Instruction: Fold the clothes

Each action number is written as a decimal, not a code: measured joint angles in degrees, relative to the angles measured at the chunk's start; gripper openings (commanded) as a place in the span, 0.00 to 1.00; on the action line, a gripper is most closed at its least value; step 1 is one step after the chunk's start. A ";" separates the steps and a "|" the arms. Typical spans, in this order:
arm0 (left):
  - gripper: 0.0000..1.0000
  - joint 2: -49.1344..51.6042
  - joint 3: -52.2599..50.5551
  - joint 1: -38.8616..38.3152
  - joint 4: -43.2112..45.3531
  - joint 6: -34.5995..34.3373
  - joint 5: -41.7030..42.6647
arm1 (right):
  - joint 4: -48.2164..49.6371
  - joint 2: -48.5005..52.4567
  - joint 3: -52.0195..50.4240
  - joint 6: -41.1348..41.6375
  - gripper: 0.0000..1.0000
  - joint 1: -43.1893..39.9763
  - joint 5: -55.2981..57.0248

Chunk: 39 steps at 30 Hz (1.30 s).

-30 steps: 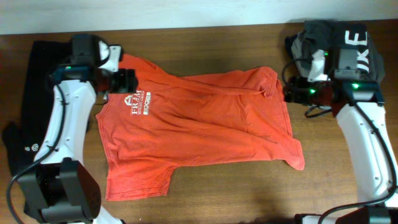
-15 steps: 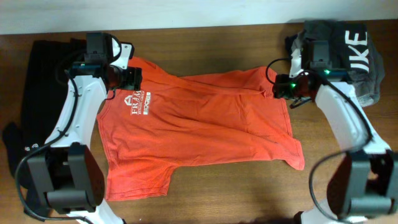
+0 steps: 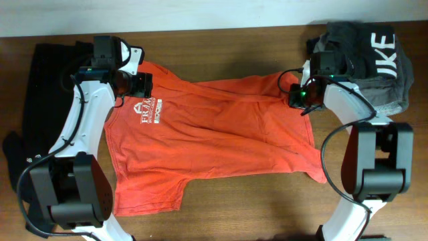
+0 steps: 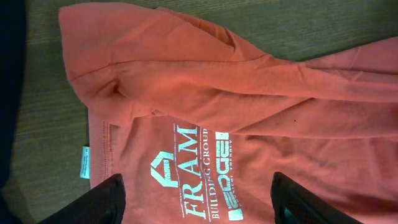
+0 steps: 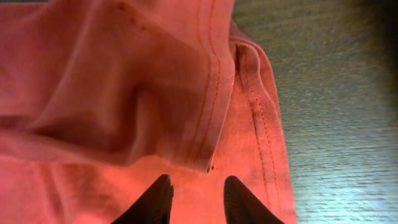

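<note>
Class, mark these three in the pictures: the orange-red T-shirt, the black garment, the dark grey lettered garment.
orange-red T-shirt (image 3: 214,134), overhead view, middle of its body.
black garment (image 3: 39,87), overhead view, its upper part.
dark grey lettered garment (image 3: 391,84), overhead view, fabric below the lettering.

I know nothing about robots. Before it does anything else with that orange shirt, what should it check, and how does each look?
1. Left fingers spread wide over the T-shirt near its lettering: ok.
2. Right fingers over the T-shirt's stitched edge: ok.
3. Right fingers actually pinching cloth: cannot tell.
4. T-shirt lying flat: not ok, creased, top sleeve bunched.
5. Black garment and grey garment off the T-shirt: ok.
</note>
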 measured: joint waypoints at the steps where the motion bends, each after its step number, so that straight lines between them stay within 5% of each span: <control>1: 0.74 0.00 0.00 0.00 0.00 0.00 0.00 | 0.24 0.44 0.00 0.28 0.31 0.00 0.00; 9: 0.75 0.02 0.00 0.00 -0.11 0.00 0.00 | 2.47 3.30 0.00 2.47 0.29 0.17 -0.02; 23: 0.74 0.02 0.00 0.00 -0.66 0.00 0.00 | 4.61 3.61 0.00 4.72 0.07 1.01 -0.09; 39: 0.74 0.02 0.00 0.00 -1.44 0.00 0.00 | 4.26 3.85 0.00 4.72 0.12 1.03 0.68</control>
